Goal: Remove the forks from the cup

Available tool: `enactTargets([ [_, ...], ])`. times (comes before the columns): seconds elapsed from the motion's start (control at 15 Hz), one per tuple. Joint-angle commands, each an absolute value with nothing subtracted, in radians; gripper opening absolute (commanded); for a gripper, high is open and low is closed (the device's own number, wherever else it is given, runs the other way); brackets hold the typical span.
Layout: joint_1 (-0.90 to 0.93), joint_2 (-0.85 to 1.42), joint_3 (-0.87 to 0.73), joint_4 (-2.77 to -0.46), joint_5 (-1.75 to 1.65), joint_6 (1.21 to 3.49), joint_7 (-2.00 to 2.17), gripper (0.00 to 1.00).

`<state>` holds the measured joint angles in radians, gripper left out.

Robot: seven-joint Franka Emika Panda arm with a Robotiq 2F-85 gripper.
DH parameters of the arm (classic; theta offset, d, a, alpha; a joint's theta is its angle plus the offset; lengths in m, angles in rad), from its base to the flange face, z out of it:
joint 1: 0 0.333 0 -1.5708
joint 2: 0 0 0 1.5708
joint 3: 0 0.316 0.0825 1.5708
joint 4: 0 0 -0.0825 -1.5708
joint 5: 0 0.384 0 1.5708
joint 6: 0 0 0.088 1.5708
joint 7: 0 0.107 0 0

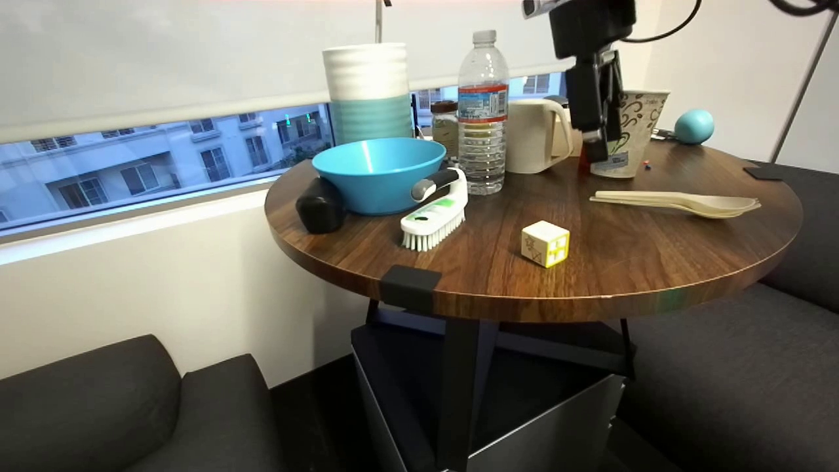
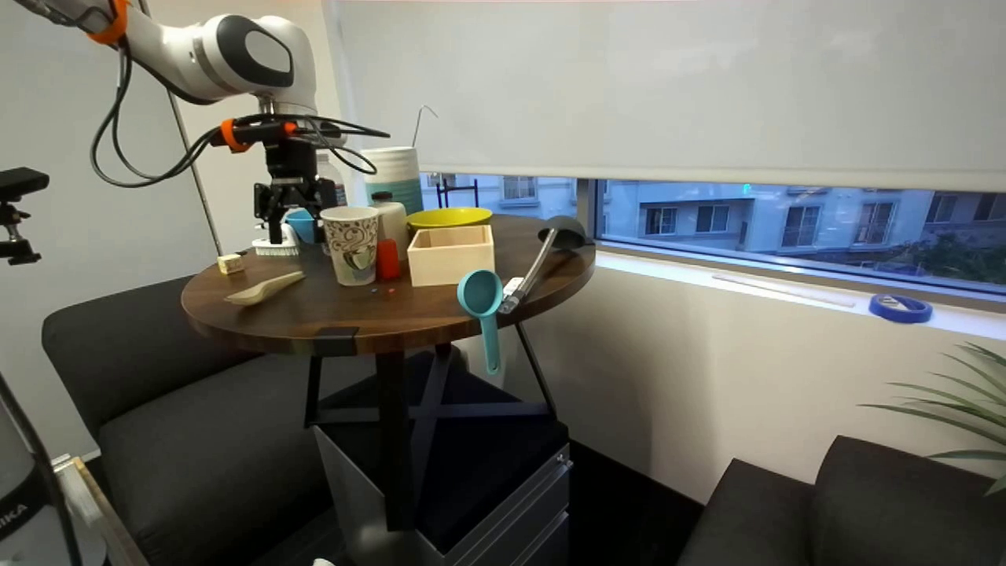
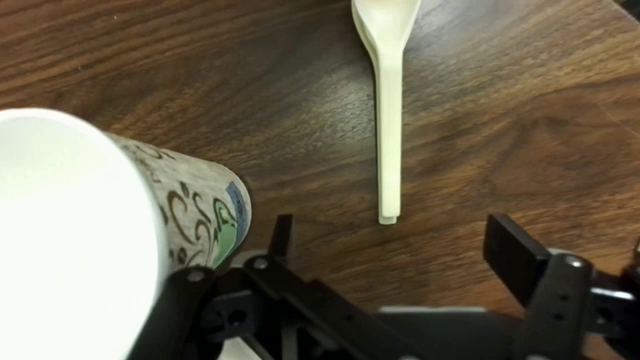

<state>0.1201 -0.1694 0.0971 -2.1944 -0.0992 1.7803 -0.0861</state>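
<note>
The forks (image 1: pixel 695 202) lie stacked together on the table, pale cream. They also show in an exterior view (image 2: pixel 266 289) and in the wrist view (image 3: pixel 390 135), handle ends toward the gripper. The patterned cup (image 1: pixel 637 134) stands upright behind them; it also shows in an exterior view (image 2: pixel 352 245) and at the left of the wrist view (image 3: pixel 192 205). The visible inside of the cup is plain white. My gripper (image 3: pixel 392 230) is open with nothing between its fingers. It hangs above the table beside the cup, in both exterior views (image 1: pixel 598 141) (image 2: pixel 297 233).
A water bottle (image 1: pixel 484 124), cream mug (image 1: pixel 529 137), blue bowl (image 1: pixel 377 177), white-handled brush (image 1: pixel 436 219) and small block (image 1: pixel 545 244) stand on the round table (image 1: pixel 485 278). A wooden box (image 2: pixel 452 259), red item (image 2: pixel 387 259) and teal scoop (image 2: pixel 481 295) are near the cup's other side.
</note>
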Motion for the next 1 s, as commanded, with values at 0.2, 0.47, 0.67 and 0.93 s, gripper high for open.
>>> enactTargets([
  [0.2, 0.111, -0.443, 0.043, -2.242, 0.024, 1.718, -0.134, 1.00],
  [0.47, 0.118, -0.570, -0.016, -2.288, 0.108, 1.754, -0.203, 1.00],
  [0.67, 0.120, -0.636, -0.048, -2.326, 0.144, 1.770, -0.255, 1.00],
  [0.93, 0.121, -0.685, -0.071, -2.363, 0.152, 1.772, -0.303, 1.00],
])
